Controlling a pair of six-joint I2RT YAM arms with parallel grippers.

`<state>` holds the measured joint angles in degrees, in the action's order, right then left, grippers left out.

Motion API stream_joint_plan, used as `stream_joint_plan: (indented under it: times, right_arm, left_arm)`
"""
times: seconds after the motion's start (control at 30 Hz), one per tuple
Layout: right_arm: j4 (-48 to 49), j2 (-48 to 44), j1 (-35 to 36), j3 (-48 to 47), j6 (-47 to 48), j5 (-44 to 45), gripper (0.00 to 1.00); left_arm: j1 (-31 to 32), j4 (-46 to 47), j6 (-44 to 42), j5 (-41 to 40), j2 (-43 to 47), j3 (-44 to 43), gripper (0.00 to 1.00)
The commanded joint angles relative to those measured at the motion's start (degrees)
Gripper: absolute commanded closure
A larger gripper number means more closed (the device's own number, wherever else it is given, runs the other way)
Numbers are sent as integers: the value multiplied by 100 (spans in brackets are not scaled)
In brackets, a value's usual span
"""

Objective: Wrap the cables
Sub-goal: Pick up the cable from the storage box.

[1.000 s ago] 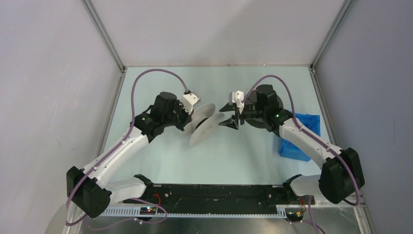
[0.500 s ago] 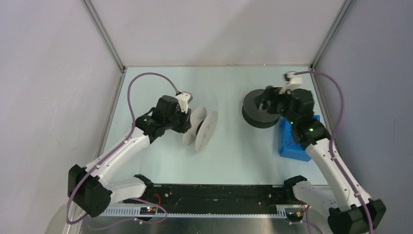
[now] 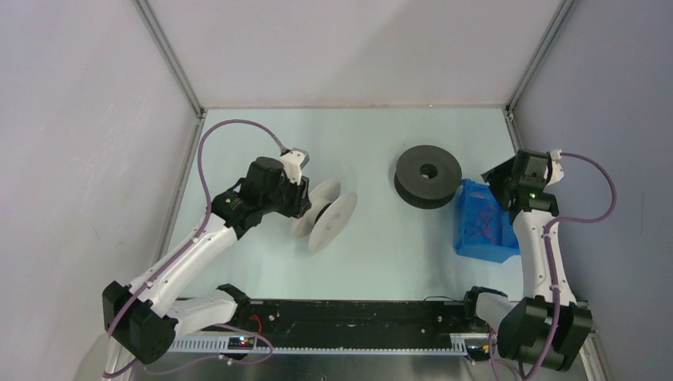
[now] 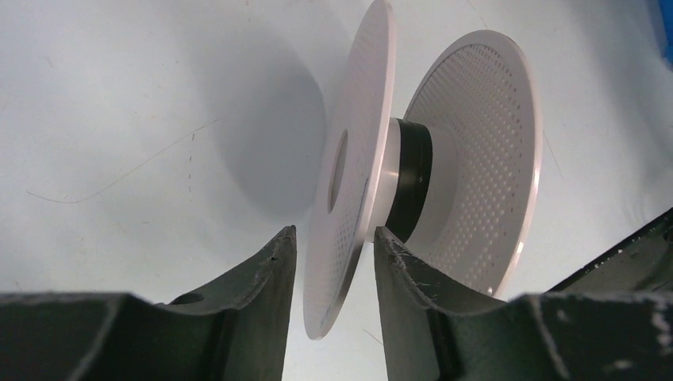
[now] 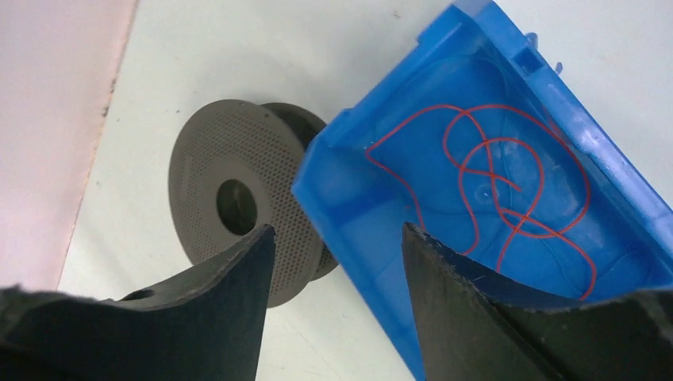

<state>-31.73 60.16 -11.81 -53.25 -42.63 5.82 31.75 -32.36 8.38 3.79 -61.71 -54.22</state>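
My left gripper (image 4: 333,234) is partly open, its two fingers (image 4: 262,302) straddling the rim of the nearer flange of the white spool (image 4: 468,159). There is a gap on one side, and the other finger is at or nearly at the disc; I am not clamping it. The spool stands on its edges on the table (image 3: 373,246), left of centre, with a dark band round its hub.

My right gripper (image 5: 337,228) is spread wide with nothing between the jaws. It hangs over the far-left corner of the blue bin (image 5: 555,103), which sits at the table's right edge. The red cable (image 5: 520,218) lies in loose, tangled loops on the bin's floor. A blue one may lie there too, but I cannot make it out against the blue plastic. Just left of the bin, the dark grey spool (image 5: 226,198) lies flat.
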Motion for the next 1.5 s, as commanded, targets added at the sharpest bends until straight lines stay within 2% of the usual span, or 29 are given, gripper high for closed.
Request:
stream_joint_plan:
  times: [0.0, 0.27, 0.5, 0.9, 1.47]
  right_arm:
    - [318, 335, -125, 130, -619, 208, 37]
    - [900, 938, -136, 558, -1273, 184, 47]
    - [2120, 1234, -219, 1217, -1475, -132, 54]
    - [3661, 1868, -295, 1740, -1679, -380, 56]
    - [3831, 2430, -321, 1836, -1964, -134, 61]
  left_arm:
    - [-10, -27, 2, 205, -23, 9, 55]
    - [-12, -41, -20, 180, -29, 2, 56]
    - [-9, -39, -30, 196, -82, -10, 56]
    - [-11, -39, -38, 209, -100, -24, 57]
    - [-11, -40, -31, 184, -98, -29, 57]
